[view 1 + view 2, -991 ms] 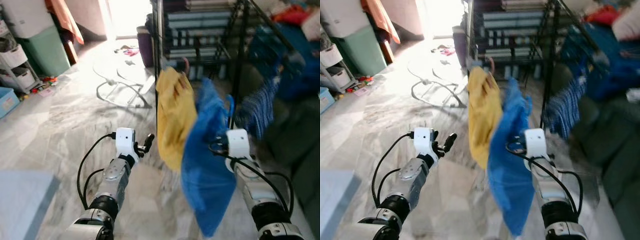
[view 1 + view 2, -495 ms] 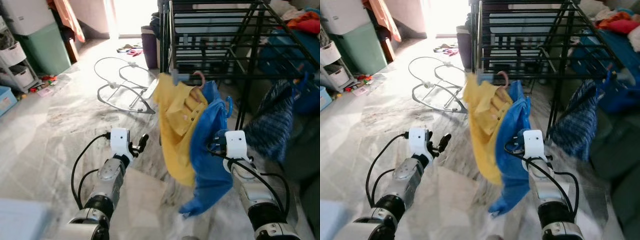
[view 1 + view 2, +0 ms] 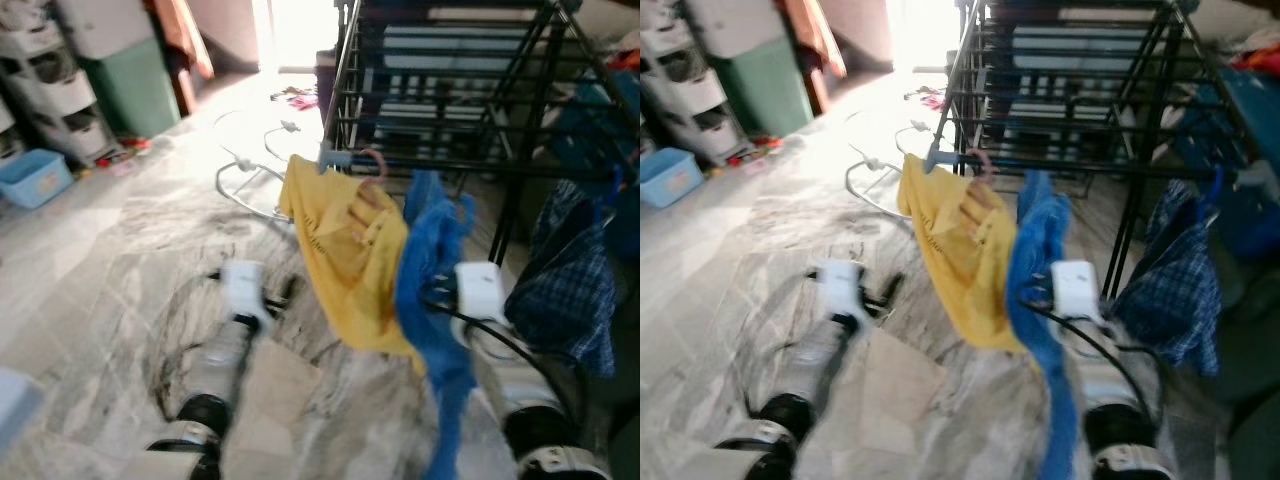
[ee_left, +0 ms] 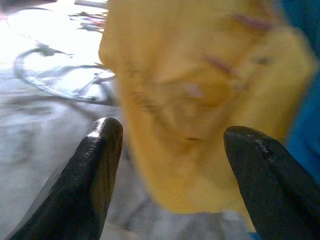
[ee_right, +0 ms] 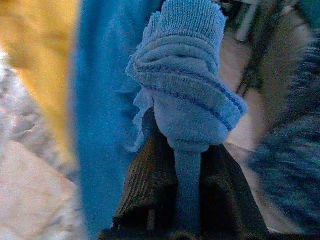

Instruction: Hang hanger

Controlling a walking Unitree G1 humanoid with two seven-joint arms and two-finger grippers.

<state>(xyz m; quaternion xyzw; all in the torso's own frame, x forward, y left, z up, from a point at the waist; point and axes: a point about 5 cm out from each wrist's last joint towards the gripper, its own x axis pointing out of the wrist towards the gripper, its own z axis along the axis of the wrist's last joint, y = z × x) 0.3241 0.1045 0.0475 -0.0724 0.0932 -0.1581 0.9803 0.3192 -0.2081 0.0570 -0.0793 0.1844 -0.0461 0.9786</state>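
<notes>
The right gripper (image 5: 180, 165) clenches the blue garment (image 3: 432, 260), carrying its hanger toward the far rack (image 3: 450, 100); the left gripper (image 4: 170, 145) fingers are spread, released.

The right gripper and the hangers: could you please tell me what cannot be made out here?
- Right wrist view: blue garment covers the right gripper; whatever is held inside the cloth is hidden.
- Head views: motion blur smears the left gripper.
- Hanger hooks above the yellow shirt: too blurred to tell if on the black rack.

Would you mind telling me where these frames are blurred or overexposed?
Both eye views: motion-smeared, worst on the left arm, with the doorway blown out white. Left wrist view: yellow shirt soft, fingers fairly sharp. Right wrist view: blue garment crisp, background blurred.
</notes>
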